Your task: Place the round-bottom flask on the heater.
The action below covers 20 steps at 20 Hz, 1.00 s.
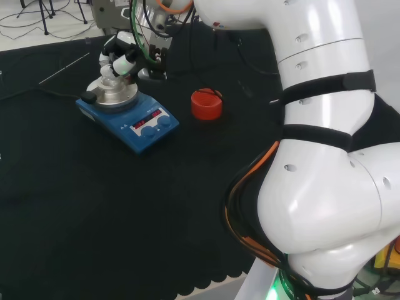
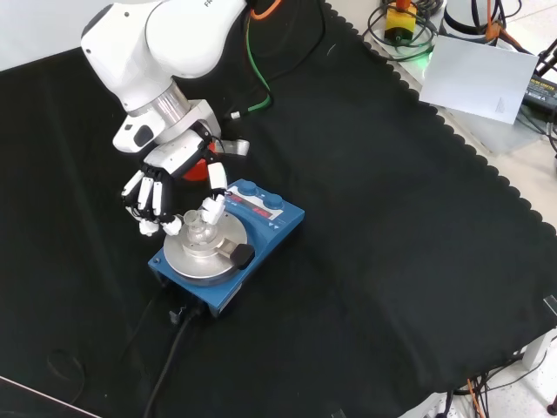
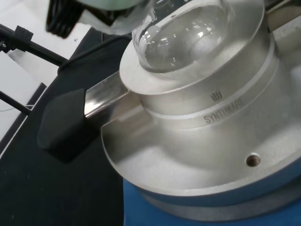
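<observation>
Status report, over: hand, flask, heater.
Hand over heater, fingers curled around flask neck. Flask bulb sits in the metal block. Red stand apart, nothing in the way.

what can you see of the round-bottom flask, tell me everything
The round-bottom flask is clear glass and looks empty. Its bulb sits in the bowl of the silver metal block on top of the blue heater, neck pointing up. In the front view the hand is above it, with curled fingers at the neck.

Head view looks over the arm, front view faces it, both sharing the heater (image 1: 127, 115), wrist view close
</observation>
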Motion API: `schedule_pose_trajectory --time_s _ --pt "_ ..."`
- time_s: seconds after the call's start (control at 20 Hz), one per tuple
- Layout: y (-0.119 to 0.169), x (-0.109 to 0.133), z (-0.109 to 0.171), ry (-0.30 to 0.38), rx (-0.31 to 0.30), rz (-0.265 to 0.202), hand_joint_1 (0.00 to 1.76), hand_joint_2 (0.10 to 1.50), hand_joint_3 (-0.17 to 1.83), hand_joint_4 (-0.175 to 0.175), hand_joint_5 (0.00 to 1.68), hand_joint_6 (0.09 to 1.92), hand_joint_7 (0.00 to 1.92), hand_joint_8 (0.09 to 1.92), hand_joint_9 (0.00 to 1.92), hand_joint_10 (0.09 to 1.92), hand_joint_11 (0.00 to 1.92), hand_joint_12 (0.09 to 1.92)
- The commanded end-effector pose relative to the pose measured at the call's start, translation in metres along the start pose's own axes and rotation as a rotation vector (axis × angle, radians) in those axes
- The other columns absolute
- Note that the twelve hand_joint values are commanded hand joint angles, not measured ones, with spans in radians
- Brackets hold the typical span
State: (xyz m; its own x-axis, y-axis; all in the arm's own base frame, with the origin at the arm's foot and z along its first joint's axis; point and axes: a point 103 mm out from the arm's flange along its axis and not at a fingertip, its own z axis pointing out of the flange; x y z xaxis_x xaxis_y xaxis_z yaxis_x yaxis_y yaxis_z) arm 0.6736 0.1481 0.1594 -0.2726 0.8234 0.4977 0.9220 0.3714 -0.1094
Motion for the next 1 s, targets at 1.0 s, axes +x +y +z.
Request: schedule_pose_trajectory --time_s 1.0 --pt "-0.081 0.018 -0.053 -0.057 -0.067 0.011 0.64 0.62 0.38 0.047 0.43 0.23 0.39 0.63 0.54 0.65 0.08 1.47"
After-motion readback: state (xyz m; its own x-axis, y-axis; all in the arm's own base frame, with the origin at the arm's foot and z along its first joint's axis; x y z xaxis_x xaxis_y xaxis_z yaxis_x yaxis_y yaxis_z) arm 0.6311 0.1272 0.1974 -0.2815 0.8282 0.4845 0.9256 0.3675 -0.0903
